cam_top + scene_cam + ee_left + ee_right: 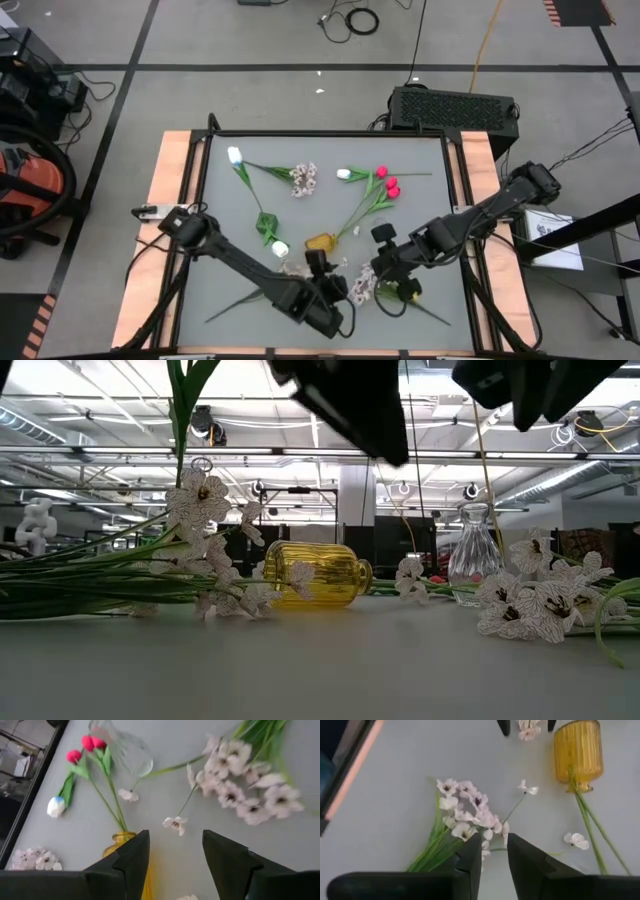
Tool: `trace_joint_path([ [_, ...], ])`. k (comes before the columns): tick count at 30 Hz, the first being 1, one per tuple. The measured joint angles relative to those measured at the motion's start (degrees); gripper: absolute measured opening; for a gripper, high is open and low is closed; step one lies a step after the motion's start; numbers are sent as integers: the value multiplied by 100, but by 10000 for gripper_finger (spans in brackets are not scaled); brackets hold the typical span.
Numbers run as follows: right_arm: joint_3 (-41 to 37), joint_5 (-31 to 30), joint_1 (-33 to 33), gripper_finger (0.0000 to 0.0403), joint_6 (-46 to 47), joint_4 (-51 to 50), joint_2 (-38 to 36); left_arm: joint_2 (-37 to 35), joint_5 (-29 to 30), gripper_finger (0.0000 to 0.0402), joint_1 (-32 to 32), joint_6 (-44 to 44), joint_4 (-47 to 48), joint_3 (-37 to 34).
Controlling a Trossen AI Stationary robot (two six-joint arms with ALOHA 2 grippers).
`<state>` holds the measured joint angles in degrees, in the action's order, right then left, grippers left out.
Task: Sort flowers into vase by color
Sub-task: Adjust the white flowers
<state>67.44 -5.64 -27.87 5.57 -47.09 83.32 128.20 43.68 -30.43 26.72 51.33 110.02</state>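
From above, the grey worktop [420, 160] is seen whole: white tulips [235, 155], pink tulips [388, 182] and pale blossom sprays [304, 178] are strewn across it, and a yellow vase [320, 243] lies on its side at the middle. The left pincer [322, 268] and right pincer [381, 237] are both placed near that vase.

The low view shows a clear glass vase [474, 555] standing upright behind the toppled yellow one.

In the left wrist view, that pincer's fingers [131, 855] are seen well apart above the yellow vase's neck.

In the right wrist view, its fingers [472, 854] are seen narrowly apart, empty, over a blossom spray [465, 817].
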Motion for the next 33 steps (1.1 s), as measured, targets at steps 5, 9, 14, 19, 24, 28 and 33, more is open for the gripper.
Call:
trace_joint_path([
  [5,2,-1,-132,84,233,-48,-50,199,105,237,126,574,367,0],
  [9,2,-4,-243,84,372,-77,-58,200,164,285,123,984,635,-78],
  [14,2,-6,-307,84,452,-114,-73,207,403,308,-121,1502,1008,-127],
  [19,2,-28,-305,84,486,-111,-74,203,730,298,-662,1969,1062,-122],
  [24,2,-30,-305,84,580,-115,-73,203,1507,287,-1309,3063,1479,-228],
  [28,2,-30,-305,84,576,-100,-74,203,2025,285,-1682,4638,2616,-393],
  [33,2,-28,-305,84,537,-85,-72,185,1988,285,-1951,6415,3814,-677],
])
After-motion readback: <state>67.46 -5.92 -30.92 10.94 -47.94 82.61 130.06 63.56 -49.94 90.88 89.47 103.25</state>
